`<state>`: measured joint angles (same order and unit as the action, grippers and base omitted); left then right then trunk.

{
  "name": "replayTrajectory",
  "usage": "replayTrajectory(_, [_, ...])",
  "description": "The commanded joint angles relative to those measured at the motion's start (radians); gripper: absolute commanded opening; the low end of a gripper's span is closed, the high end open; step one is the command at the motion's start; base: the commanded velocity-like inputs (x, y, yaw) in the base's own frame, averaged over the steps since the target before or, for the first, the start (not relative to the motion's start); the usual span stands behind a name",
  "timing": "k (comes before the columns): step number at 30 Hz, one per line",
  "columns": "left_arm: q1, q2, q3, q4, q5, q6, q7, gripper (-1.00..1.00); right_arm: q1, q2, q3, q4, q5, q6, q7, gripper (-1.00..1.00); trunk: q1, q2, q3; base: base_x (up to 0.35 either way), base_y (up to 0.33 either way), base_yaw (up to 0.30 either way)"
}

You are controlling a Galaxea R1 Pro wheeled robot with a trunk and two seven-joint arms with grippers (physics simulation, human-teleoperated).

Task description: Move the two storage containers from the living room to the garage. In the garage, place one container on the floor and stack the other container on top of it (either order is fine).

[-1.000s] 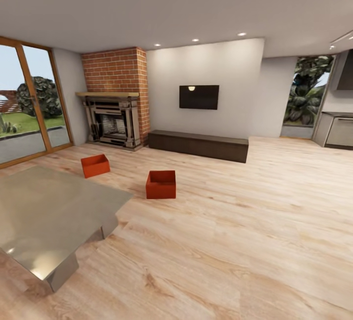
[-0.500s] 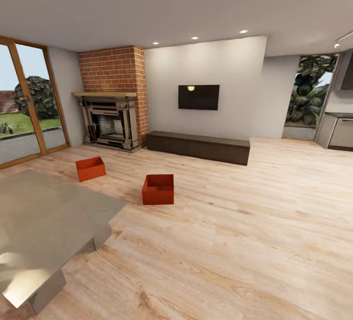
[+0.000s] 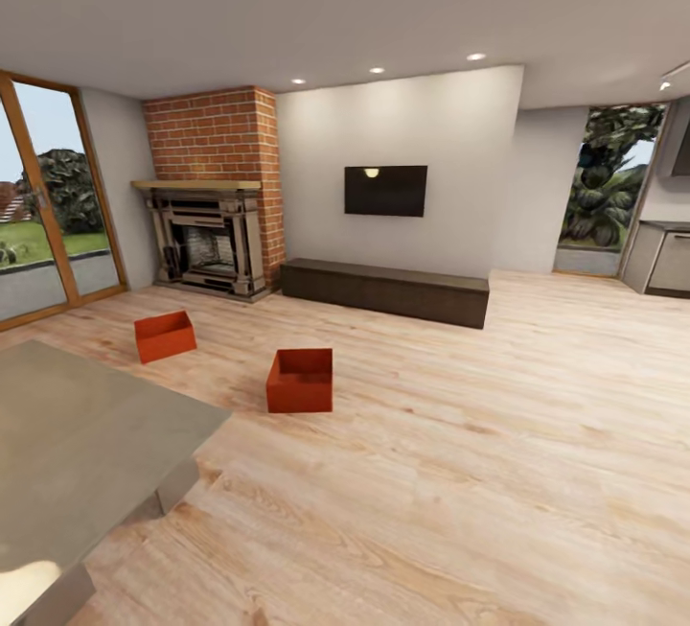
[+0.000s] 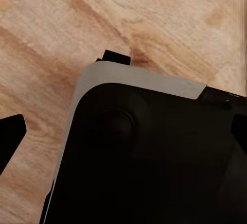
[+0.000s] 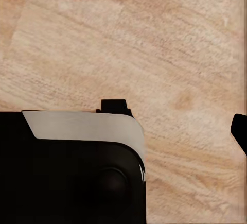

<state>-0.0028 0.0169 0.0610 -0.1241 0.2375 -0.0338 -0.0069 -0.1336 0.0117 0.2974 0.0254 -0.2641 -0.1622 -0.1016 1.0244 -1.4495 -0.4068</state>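
Observation:
The two storage containers stand apart on the light wood planks of the living room in the head view. One red-orange open box [image 3: 165,336] lies to the left near the fireplace. The other [image 3: 301,382] is closer and nearer the middle. Neither is touched by anything. In the left wrist view my left gripper [image 4: 126,139] hangs open over the robot's dark base, one fingertip [image 4: 11,137] at each picture edge. My right gripper [image 5: 123,134] also looks open, with one fingertip [image 5: 240,131] showing over the wood floor. The garage is out of view.
A grey coffee table [image 3: 86,444] fills the near left. A brick fireplace [image 3: 206,243], a low dark bench [image 3: 383,290] under a wall TV and wood-framed glass doors [image 3: 38,223] line the far side. Open wood flooring stretches to the right toward a counter [image 3: 661,262].
The whole head picture has shifted: the camera has moved forward and turned a little right, so the boxes and table sit further left and lower. The boxes themselves have not moved.

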Motion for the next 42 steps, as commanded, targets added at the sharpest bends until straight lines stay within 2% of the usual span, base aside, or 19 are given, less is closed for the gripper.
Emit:
replayTrajectory(1, [0.000, 0.000, 0.006, 0.000, 0.002, -0.002, -0.001, 1.00, -0.001, 0.001, 0.009, 0.003, -0.009, -0.005, -0.001, 1.00, 0.001, 0.000, -0.001, 0.307, -0.060, 0.000])
replayTrajectory(42, [0.000, 0.000, 0.007, 0.000, 0.002, 0.000, -0.001, 1.00, -0.001, 0.001, 0.010, 0.002, -0.007, -0.005, -0.001, 1.00, 0.001, 0.000, -0.001, 0.315, -0.003, 0.000])
